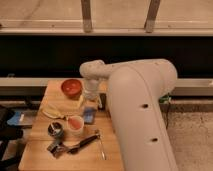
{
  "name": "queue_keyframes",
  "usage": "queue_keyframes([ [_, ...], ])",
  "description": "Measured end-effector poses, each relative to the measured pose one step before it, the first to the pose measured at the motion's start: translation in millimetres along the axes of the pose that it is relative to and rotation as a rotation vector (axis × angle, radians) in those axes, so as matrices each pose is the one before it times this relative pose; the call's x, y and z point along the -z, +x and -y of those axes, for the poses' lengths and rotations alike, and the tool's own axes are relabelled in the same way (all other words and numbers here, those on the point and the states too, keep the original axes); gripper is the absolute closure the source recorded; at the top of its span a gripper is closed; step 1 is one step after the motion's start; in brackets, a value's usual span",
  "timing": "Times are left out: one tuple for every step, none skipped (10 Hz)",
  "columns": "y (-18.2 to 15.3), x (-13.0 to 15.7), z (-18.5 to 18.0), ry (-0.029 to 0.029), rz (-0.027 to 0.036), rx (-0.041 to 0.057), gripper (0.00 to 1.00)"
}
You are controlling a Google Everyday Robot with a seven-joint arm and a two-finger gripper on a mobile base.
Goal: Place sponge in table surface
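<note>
A: Any writing to read?
B: None legible; the bulky white robot arm (142, 107) fills the right side and hides much of the light-brown wooden desk (42, 150).

A: What sits around it?
B: An orange-red round bowl (71, 87) at the back; a pale yellow banana-like item (53, 112) on the left; a pink cup (75, 125); a dark round container (55, 130); a black-handled tool (82, 144) near the front.

A: And the sponge?
B: The small blue rectangular sponge (90, 114) lies on the desk beside the pink cup; the gripper (91, 103) is right above it; its jaws are apart.
</note>
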Motion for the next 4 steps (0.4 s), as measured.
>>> queue_keyframes([
  [-0.65, 15.76, 0.83, 0.00049, 0.06337, -0.01421, 0.22],
  [-0.57, 18.23, 1.50, 0.00033, 0.07001, -0.01450, 0.22],
  [-0.97, 12.90, 3.55, 0.00052, 0.04853, -0.01301, 0.22],
  [0.23, 2.89, -0.95, -0.00163, 0.01058, -0.00072, 0.22],
])
